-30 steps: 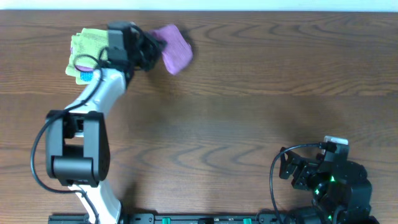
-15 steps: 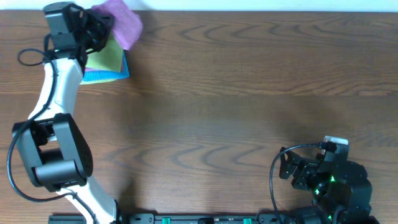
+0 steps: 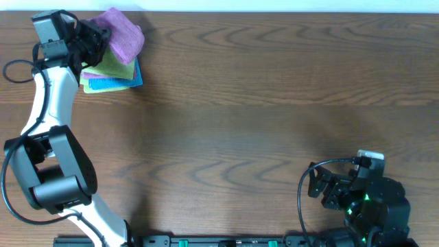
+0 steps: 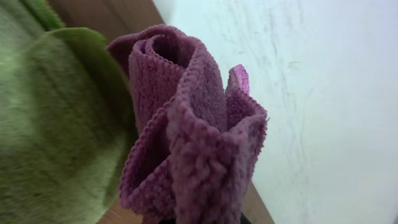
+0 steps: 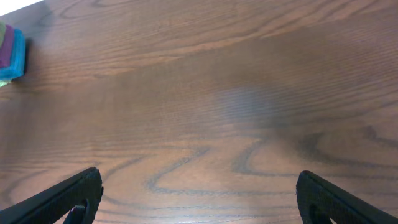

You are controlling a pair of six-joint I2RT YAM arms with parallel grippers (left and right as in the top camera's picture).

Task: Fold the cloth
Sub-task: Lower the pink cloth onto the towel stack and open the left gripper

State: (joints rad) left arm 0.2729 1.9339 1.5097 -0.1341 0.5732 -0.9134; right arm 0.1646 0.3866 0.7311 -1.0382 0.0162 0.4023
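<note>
The purple cloth (image 3: 119,40) is folded into a bundle and held by my left gripper (image 3: 90,39) at the table's far left corner, over the lime-green cloth (image 3: 110,68). In the left wrist view the purple cloth (image 4: 193,130) fills the middle, its folds bunched, with the green cloth (image 4: 56,124) to its left. The gripper's fingers are hidden by the cloth. My right gripper (image 5: 199,193) is open and empty over bare wood, near the front right (image 3: 322,189).
The lime-green cloth lies on a bright blue folded cloth (image 3: 116,82), which also shows far off in the right wrist view (image 5: 13,56). The table's far edge (image 3: 274,12) meets a white wall just behind the stack.
My left arm has swung the purple cloth leftward from beside the stack to over it. In the last half second it shifted a little further left and lower. The right arm has not moved.
</note>
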